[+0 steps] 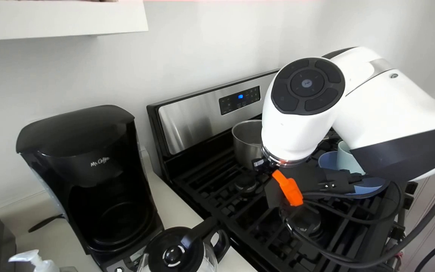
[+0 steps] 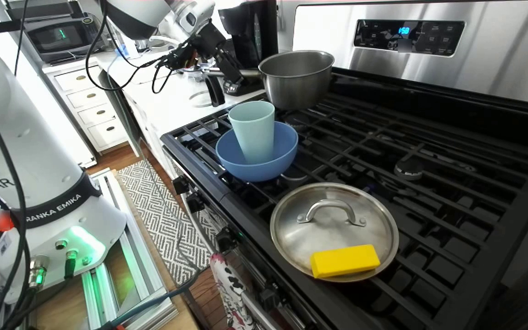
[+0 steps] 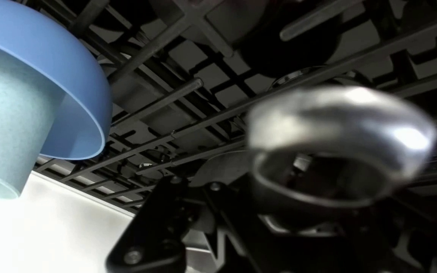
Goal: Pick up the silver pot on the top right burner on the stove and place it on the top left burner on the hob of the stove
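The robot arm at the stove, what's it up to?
The robot arm is gripping the silver pot by its long handle with its hand. The pot is at the back of the stove, near the top left burner where it should go; I can't tell if it's touching down. A blue bowl with a pale cup in it sits closer to the front.

The rounded shell [image 1: 391, 109] is white with charcoal panels [image 1: 402, 153], a dark button disc [image 1: 307, 85], an orange strip [image 1: 288, 189], a black pincer [image 2: 233, 71] and black cables [image 1: 357, 265]. The black band [image 2: 57, 207] shows "RANKA EMIKA"; above it, grey letters [image 2: 2, 184]; below it, metal connectors [image 2: 39, 268].
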Tool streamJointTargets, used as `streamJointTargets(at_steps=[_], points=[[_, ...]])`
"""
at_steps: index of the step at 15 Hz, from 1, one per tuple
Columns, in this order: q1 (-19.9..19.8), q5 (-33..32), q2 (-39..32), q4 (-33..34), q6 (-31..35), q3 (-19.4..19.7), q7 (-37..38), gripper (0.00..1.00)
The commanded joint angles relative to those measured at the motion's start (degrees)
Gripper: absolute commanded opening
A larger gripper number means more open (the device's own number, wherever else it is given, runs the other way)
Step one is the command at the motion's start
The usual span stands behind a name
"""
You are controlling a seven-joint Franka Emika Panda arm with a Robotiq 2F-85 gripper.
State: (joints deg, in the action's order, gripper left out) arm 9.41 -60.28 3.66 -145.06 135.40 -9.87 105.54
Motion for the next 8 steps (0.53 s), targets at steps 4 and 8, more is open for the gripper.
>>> streamJointTargets(at_steps=[4,8], points=[[2.34,-0.29,1.73,-3.44,0.19,-2.72,0.13,0.02],[6.05,-0.71,3.67,-6.6,-0.5,-6.47,1.04,0.02]])
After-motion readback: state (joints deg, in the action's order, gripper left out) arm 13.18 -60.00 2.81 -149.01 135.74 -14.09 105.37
